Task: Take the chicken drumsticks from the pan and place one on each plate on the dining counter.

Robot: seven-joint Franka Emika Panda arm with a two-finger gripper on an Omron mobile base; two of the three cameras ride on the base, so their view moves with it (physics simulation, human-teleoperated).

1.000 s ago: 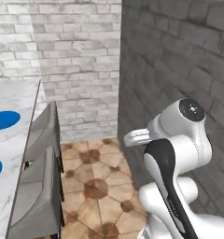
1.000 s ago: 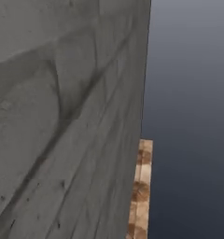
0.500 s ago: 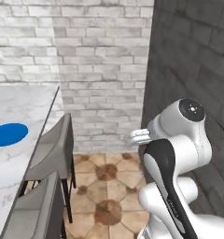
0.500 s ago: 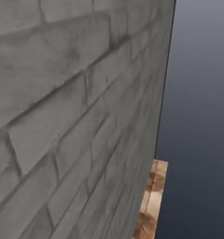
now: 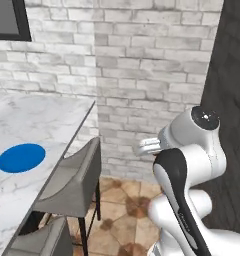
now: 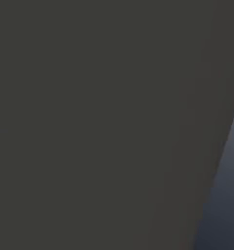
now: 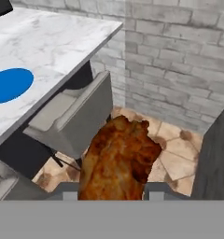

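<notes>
An orange-brown chicken drumstick (image 7: 117, 158) sits between my gripper's (image 7: 113, 190) fingers at the bottom of the hand view, and the gripper is shut on it. It hangs over the tiled floor, right of the dining counter (image 7: 62, 37). One blue plate (image 7: 9, 85) lies flat on the white marble slab, up and to the left of the drumstick. The same plate (image 5: 21, 157) lies on the dining counter (image 5: 47, 117) in the left base view, far left of my white arm (image 5: 189, 165). The pan is out of view.
Grey stools (image 5: 72, 177) stand tucked under the counter's overhang, one stool (image 7: 76, 114) just left of the drumstick. A light brick wall (image 5: 152, 65) closes the far side. A dark wall (image 6: 99, 122) stands very close on the right. Patterned floor tiles (image 5: 122, 220) lie between stools and arm.
The whole picture has shifted, so the base has moved: counter and plate now sit further right in the left base view, and the dark wall has come closer. The grip has not changed.
</notes>
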